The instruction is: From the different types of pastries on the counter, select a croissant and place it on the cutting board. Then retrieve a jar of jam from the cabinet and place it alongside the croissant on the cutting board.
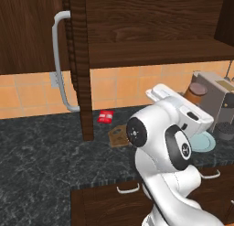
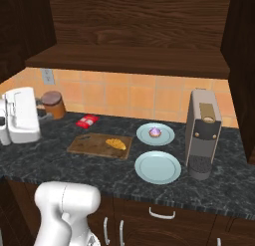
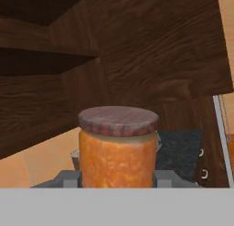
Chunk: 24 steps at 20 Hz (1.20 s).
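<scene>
The gripper (image 3: 117, 178) is clamped on the jar of jam (image 3: 118, 147), jaws pressed to both its sides, arm raised in front of the cutting board (image 2: 99, 146), wrist level. The croissant (image 2: 115, 143) sits on that board, well apart from the jar.
</scene>
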Tool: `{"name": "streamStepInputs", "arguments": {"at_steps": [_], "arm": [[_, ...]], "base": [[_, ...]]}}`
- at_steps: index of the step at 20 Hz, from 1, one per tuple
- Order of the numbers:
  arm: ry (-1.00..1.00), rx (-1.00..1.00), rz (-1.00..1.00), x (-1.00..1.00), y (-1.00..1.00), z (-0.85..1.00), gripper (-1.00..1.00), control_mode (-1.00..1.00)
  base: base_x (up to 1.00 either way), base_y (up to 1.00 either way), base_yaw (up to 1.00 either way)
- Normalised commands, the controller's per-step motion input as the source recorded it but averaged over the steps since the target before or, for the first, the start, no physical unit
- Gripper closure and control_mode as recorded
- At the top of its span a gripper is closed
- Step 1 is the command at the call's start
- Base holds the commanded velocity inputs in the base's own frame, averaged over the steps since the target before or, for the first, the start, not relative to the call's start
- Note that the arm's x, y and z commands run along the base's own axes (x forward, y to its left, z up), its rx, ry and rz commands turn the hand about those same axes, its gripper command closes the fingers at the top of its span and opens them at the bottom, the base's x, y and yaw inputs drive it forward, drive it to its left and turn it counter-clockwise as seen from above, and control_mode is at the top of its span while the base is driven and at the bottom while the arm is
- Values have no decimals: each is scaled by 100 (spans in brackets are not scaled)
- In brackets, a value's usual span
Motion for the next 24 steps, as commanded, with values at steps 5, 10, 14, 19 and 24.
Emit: {"name": "streamStepInputs", "arguments": {"at_steps": [5, 10, 14, 19, 24], "arm": [[-11, -2, 3, 33, -37, -100, 100, -100], [6, -10, 4, 25, 11, -100, 100, -100], [1, -20, 11, 41, 21, -100, 100, -100], [7, -4, 3, 80, -10, -95, 100, -100], [18, -5, 0, 30, 6, -52, 100, -100]], "base": [[0, 0, 0], [0, 0, 0], [0, 0, 0], [0, 0, 0], [0, 0, 0]]}}
